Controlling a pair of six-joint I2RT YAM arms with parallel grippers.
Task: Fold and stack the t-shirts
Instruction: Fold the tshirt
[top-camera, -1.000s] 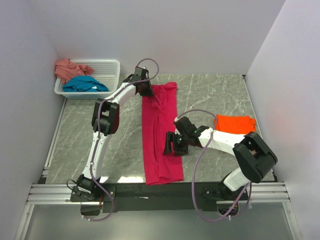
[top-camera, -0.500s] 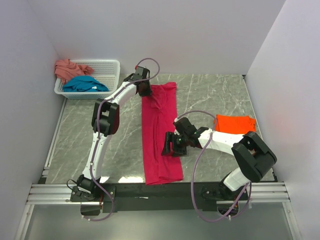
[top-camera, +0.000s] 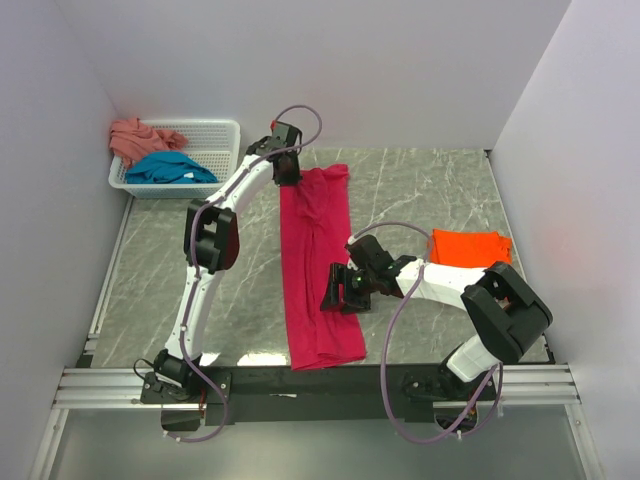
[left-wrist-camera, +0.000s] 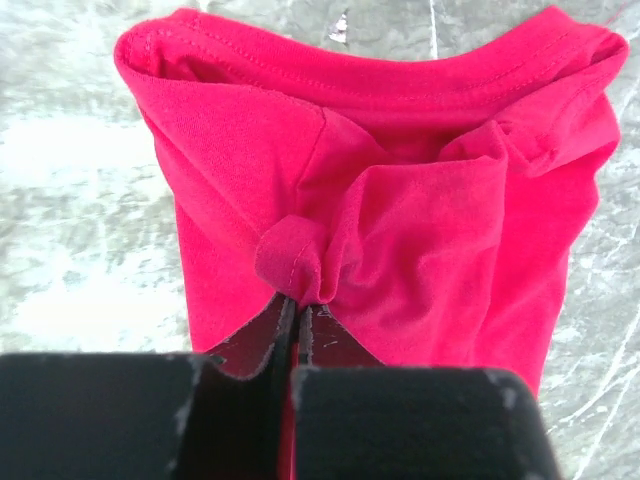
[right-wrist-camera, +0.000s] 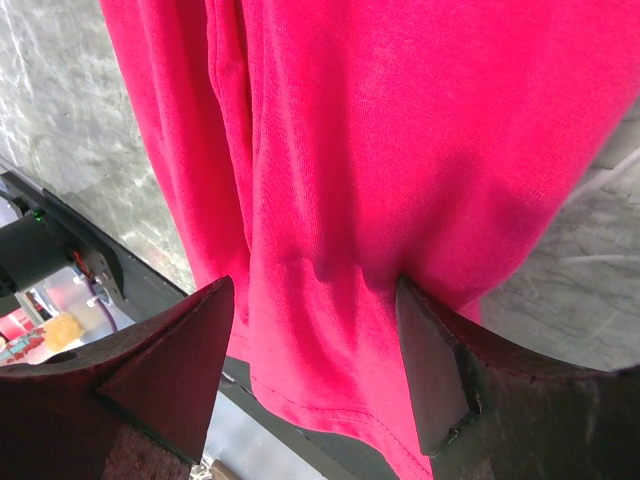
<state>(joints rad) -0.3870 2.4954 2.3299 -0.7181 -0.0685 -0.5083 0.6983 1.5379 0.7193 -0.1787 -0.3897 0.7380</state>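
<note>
The magenta-red t-shirt (top-camera: 318, 270) lies as a long narrow strip down the middle of the table, from the far side to the near edge. My left gripper (top-camera: 287, 172) is shut on a bunched fold of it (left-wrist-camera: 298, 262) at the far left corner, near the collar (left-wrist-camera: 380, 85). My right gripper (top-camera: 338, 290) is open and sits low over the shirt's right edge, with cloth (right-wrist-camera: 330, 180) between its fingers (right-wrist-camera: 435, 370). The bright orange t-shirt (top-camera: 470, 247) lies folded at the right. The teal t-shirt (top-camera: 170, 168) and the salmon-pink t-shirt (top-camera: 135, 135) lie in the basket.
The white mesh basket (top-camera: 222, 140) stands at the far left corner against the wall. White walls close in the table on the left, back and right. The black front rail (top-camera: 330, 385) runs under the shirt's near hem.
My left gripper has moved a little farther away and left, dragging the shirt's far end with it. My right gripper has barely moved over the shirt.
</note>
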